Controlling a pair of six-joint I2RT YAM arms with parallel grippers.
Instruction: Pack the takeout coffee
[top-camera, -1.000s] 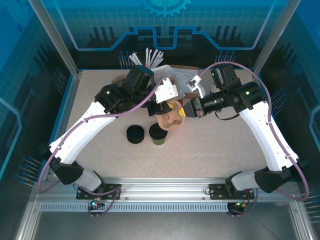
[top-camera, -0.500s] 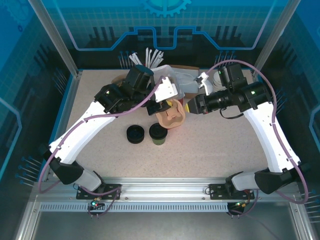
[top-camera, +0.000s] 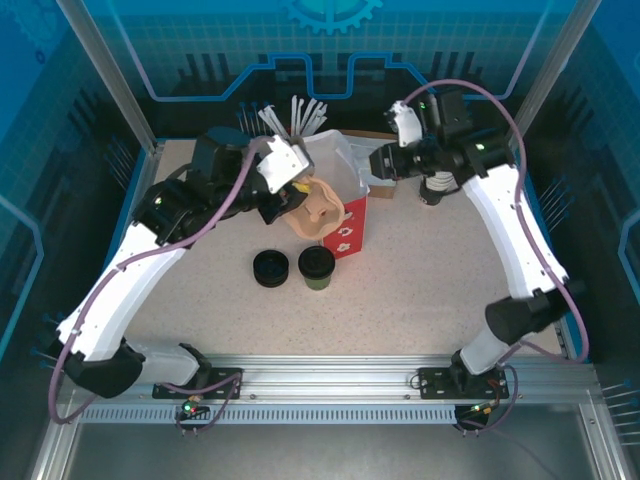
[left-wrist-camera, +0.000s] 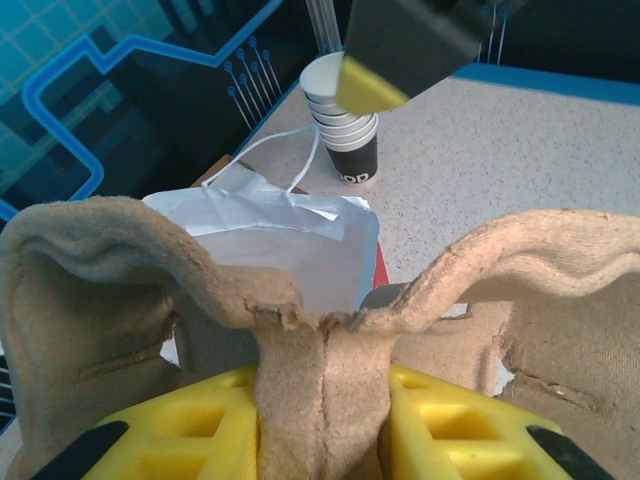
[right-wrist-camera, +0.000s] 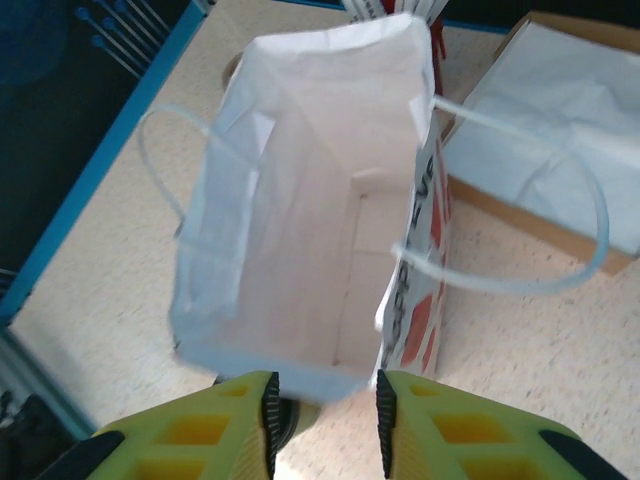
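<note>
Blue-lit panels are walling in a speckled surface (top-camera: 430, 280), where the takeout coffee (top-camera: 316, 268) is standing upright beside a stack of lids (top-camera: 271, 268), just in front of a white paper bag (top-camera: 352, 232). The left end effector (left-wrist-camera: 322, 392) is pinching the middle ridge of a pulp cup carrier (top-camera: 318, 205) by the bag's mouth. The right end effector (right-wrist-camera: 322, 392) is sitting narrowly parted at the bag's rim, gripping nothing visible. With the bag loose, the carrier is risking a snag on the rim, tipping the bag onto the coffee
</note>
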